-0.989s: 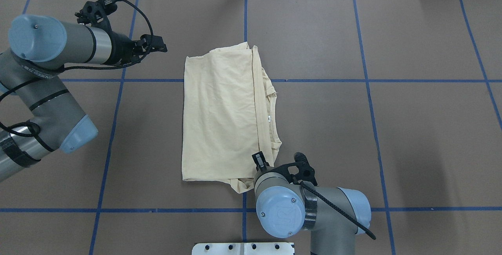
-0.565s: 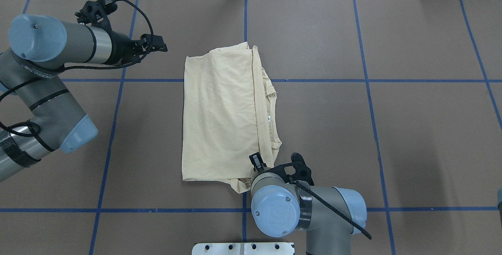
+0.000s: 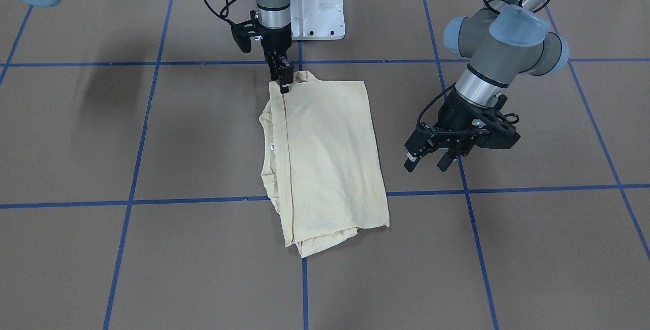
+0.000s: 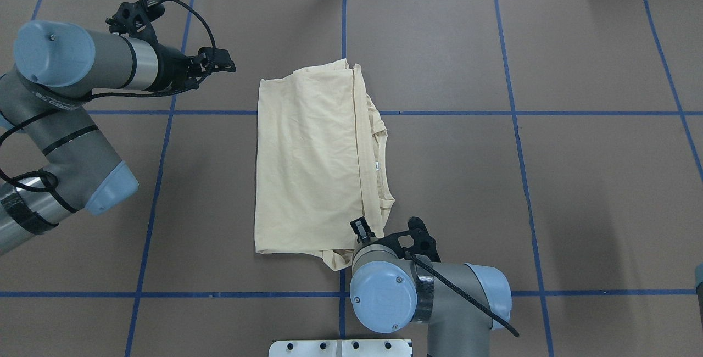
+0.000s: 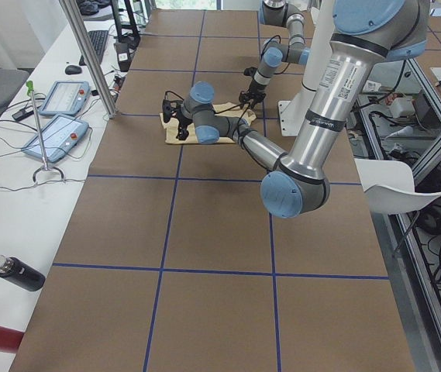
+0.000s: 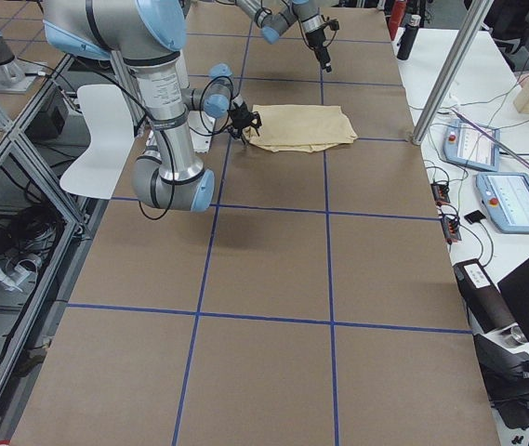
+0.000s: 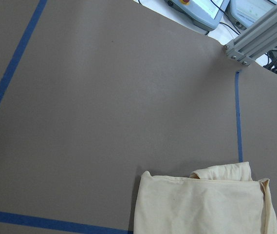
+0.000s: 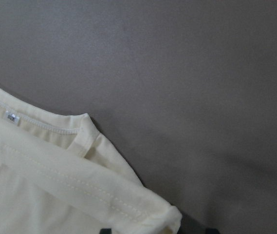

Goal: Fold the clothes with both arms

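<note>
Cream shirt [image 4: 307, 159] folded to a long panel mid-bench [image 4: 549, 181], right tool [image 3: 283, 85] down on its robot-side corner, cloth between the tips, clench cannot be told, left tool [image 3: 426, 162] released, hovering beside shirt, well apart.

Blue tape lines [image 4: 516, 112] are crossing the brown table [image 4: 593, 192]. Two teach pendants [image 5: 64, 98] and a black bottle [image 5: 17, 273] are lying on the white side bench [image 5: 11, 221] beside it.
</note>
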Robot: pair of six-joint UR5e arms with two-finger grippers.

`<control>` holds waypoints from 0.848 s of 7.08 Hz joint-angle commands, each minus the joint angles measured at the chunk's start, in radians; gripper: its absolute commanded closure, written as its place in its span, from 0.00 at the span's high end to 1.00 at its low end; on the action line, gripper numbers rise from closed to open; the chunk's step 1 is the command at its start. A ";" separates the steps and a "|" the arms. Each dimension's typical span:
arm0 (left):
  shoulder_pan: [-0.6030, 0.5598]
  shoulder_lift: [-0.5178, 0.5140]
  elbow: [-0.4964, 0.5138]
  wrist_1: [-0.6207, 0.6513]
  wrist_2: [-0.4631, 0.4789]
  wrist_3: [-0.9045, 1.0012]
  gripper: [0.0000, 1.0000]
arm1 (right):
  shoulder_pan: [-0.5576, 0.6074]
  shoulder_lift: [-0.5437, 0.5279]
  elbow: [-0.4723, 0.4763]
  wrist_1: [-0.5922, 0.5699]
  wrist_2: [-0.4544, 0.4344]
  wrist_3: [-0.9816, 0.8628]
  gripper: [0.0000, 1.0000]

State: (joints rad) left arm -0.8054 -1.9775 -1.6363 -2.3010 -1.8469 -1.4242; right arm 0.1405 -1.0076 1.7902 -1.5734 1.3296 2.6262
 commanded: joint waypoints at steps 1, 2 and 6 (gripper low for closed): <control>0.000 -0.001 0.000 0.002 0.000 -0.001 1.00 | 0.001 0.003 -0.002 -0.004 0.002 0.002 0.39; 0.000 -0.001 0.000 0.002 0.000 -0.001 1.00 | 0.001 0.006 -0.002 -0.002 0.002 -0.002 0.00; 0.000 -0.001 0.000 0.000 0.000 -0.001 1.00 | 0.005 0.017 0.004 0.006 0.002 0.000 0.00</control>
State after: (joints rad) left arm -0.8053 -1.9783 -1.6367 -2.3000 -1.8469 -1.4251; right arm 0.1432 -0.9939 1.7912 -1.5689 1.3315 2.6262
